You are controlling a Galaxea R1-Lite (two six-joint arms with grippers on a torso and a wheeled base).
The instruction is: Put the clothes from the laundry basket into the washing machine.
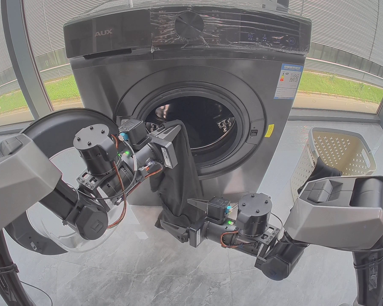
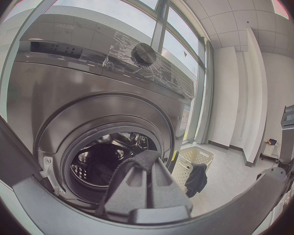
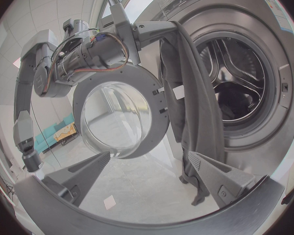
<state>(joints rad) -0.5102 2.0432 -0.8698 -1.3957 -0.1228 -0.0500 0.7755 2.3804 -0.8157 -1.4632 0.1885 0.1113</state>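
Observation:
A long dark garment (image 1: 181, 179) hangs from my left gripper (image 1: 176, 127), which is shut on its top edge right in front of the washing machine's (image 1: 225, 86) open drum (image 1: 208, 124). In the left wrist view the fingers (image 2: 137, 183) pinch the dark garment (image 2: 138, 159) before the drum (image 2: 98, 167). My right gripper (image 1: 174, 212) is open, low by the garment's bottom end, near the floor. In the right wrist view its fingers (image 3: 215, 173) stand wide apart, the garment (image 3: 192, 108) hanging beside one of them. Dark clothing (image 3: 230, 105) lies inside the drum.
The round glass door (image 1: 68, 128) is swung open to the left, behind my left arm. A cream laundry basket (image 1: 349, 149) stands on the floor to the machine's right, with a dark cloth (image 1: 323, 171) draped over its rim. Grey tiled floor (image 1: 157, 273) lies in front.

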